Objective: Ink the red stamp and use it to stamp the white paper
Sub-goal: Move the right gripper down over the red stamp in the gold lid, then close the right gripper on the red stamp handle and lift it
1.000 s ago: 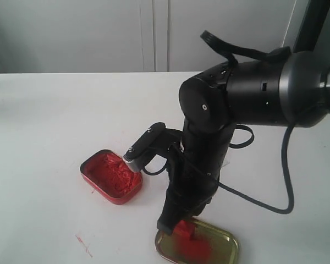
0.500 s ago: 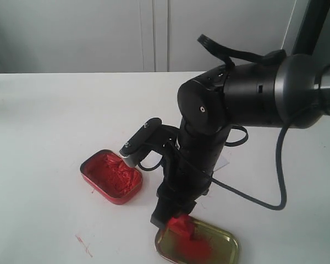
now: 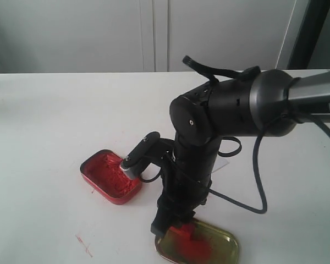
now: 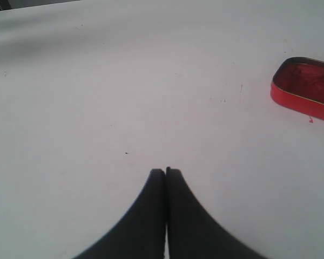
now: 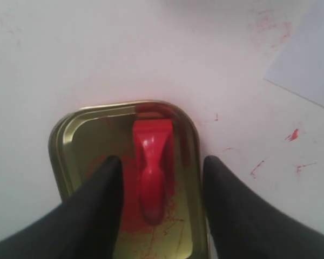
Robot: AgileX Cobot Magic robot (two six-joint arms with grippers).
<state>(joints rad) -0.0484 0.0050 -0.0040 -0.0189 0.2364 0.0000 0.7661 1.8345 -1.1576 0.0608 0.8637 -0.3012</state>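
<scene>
The red stamp point(image 5: 151, 162) stands in the gold tin lid point(image 5: 70, 135), on a red ink smear. My right gripper point(image 5: 161, 162) is open, one black finger on each side of the stamp, neither touching it. From the exterior view the stamp point(image 3: 184, 231) shows just below the right arm's fingers, at the lid point(image 3: 223, 247). A corner of the white paper point(image 5: 313, 54) lies beyond the lid, and the arm mostly hides it in the exterior view. My left gripper point(image 4: 166, 171) is shut and empty over bare table.
The red tin of ink paste point(image 3: 110, 177) sits open left of the right arm and also shows in the left wrist view point(image 4: 308, 89). Red ink marks point(image 3: 83, 245) spot the white table. The bulky right arm point(image 3: 225, 110) fills the middle.
The right arm has swung a little to the left and its wrist has sunk toward the gold lid. The stamp sits in the same place in the lid as before.
</scene>
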